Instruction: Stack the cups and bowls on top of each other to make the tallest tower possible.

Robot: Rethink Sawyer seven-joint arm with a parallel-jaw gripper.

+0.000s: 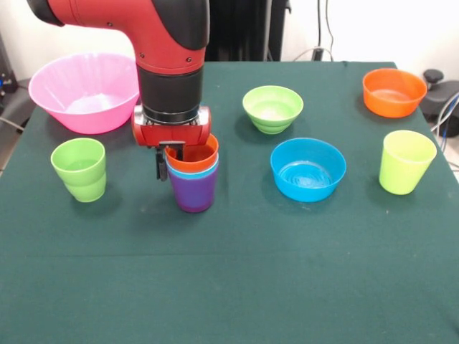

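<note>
The tower (192, 179) stands left of centre on the counter (229, 287); three bowls (308, 169) sit right, cups (79, 169) flank.

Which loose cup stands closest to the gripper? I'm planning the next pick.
The stepped green cup, just beside the gripper and the tower. The yellow-green cup stands far across the table.

Red and black arm (154, 29) coming down from top left, elbow bending, wrist pointing straight down. Black wrist cuff sitting above red gripper body. Gripper (166, 163) hanging low over table's left-centre. One dark finger (161, 167) showing below body, pointing down; second finger showing inside orange cup, cup wall between the two.
</note>
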